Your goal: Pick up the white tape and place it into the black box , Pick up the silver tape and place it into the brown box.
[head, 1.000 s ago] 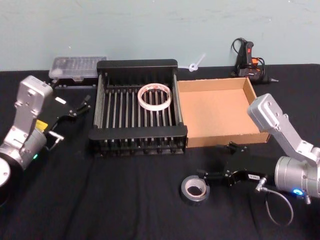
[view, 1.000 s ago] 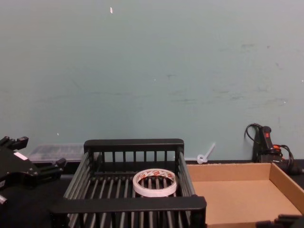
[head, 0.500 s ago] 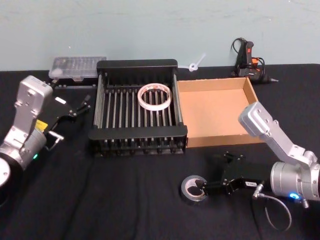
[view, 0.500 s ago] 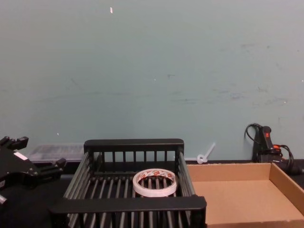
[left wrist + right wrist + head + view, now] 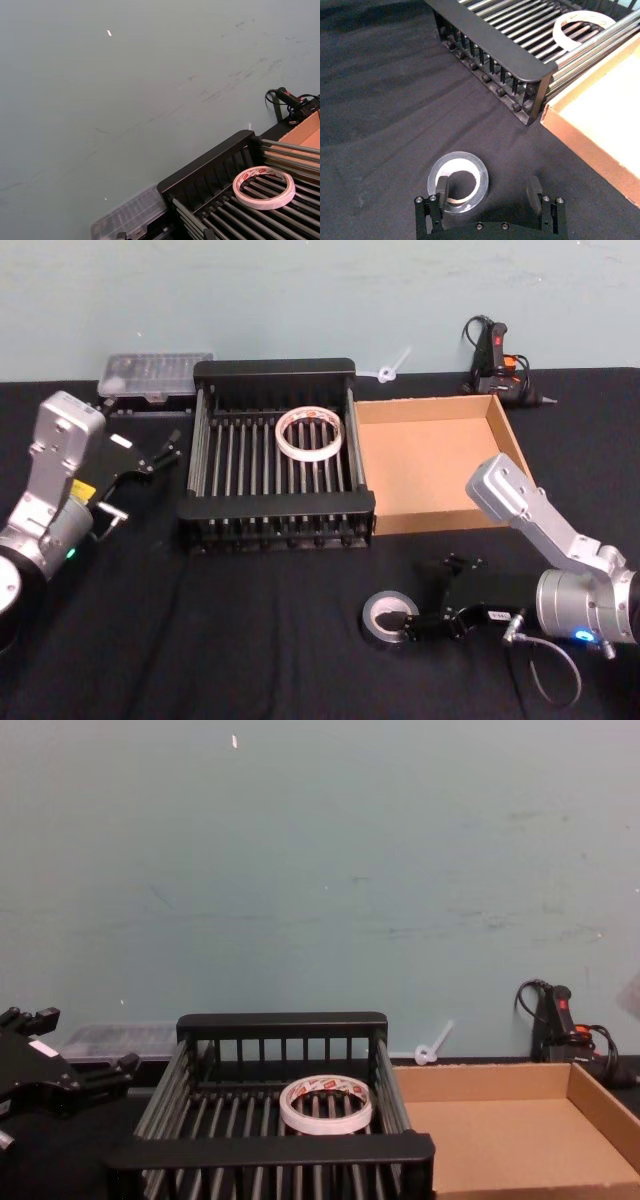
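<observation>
The white tape [image 5: 310, 432] lies flat on the floor of the black box [image 5: 274, 369], toward its back right; it also shows in the chest view [image 5: 326, 1105] and the left wrist view [image 5: 263, 180]. The silver tape [image 5: 388, 614] lies flat on the black cloth in front of the brown box [image 5: 430, 460]. My right gripper [image 5: 418, 618] is low at the roll's right side and open. In the right wrist view the silver tape [image 5: 463, 162] sits only partly between the spread fingers, with one finger [image 5: 441, 187] over its wall. My left gripper [image 5: 150, 455] hangs open, left of the black box.
A clear plastic case [image 5: 157, 374] sits behind the black box at the back left. A black glue gun [image 5: 498, 360] with its cable stands behind the brown box. A small white plastic piece [image 5: 392, 368] lies by the wall. Black cloth covers the table.
My right gripper has dropped and moved left to the silver tape, and one finger is now over the roll, the other off to its right. The left arm and the white tape have not moved.
</observation>
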`<state>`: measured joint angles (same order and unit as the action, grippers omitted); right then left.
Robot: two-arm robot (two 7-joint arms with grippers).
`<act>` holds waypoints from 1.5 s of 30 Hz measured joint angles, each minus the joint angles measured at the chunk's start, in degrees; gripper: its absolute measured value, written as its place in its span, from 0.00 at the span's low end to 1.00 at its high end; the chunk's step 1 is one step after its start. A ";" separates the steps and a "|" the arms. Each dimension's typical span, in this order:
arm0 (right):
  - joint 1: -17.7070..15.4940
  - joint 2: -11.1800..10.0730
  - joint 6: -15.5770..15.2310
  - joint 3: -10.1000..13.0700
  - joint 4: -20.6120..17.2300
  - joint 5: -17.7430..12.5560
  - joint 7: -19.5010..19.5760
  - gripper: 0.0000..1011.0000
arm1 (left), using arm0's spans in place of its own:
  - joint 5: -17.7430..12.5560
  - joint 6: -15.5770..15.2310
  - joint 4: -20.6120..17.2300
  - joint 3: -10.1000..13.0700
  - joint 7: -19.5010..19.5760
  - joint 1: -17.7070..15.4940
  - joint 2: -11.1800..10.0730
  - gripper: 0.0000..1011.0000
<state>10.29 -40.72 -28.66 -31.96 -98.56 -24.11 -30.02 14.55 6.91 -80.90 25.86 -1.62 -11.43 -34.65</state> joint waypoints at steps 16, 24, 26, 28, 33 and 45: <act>1.80 1.11 -0.17 -1.92 2.37 1.29 -0.91 0.99 | 0.00 0.00 0.00 0.00 0.00 0.00 0.00 0.99; 2.32 1.40 -0.49 -2.41 2.81 1.85 -1.17 0.99 | 0.00 0.00 0.00 0.00 0.00 0.00 0.00 0.99; 2.35 1.45 -0.63 -2.41 2.89 1.86 -1.19 0.99 | 0.00 0.00 0.00 0.00 0.00 0.00 0.00 0.99; 2.37 1.48 -0.72 -2.41 2.94 1.86 -1.21 0.99 | 0.00 0.00 0.00 0.00 0.00 0.00 0.00 0.99; 2.36 1.48 -0.74 -2.41 2.94 1.86 -1.21 0.99 | 0.00 0.00 0.00 0.00 0.00 0.00 0.00 0.99; 2.31 1.43 -0.73 -2.42 2.89 1.91 -1.21 0.97 | 0.00 0.00 0.00 0.00 0.00 0.00 0.00 0.99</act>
<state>12.61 -39.28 -29.39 -34.38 -95.67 -22.20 -31.23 14.55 6.91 -80.90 25.86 -1.62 -11.43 -34.65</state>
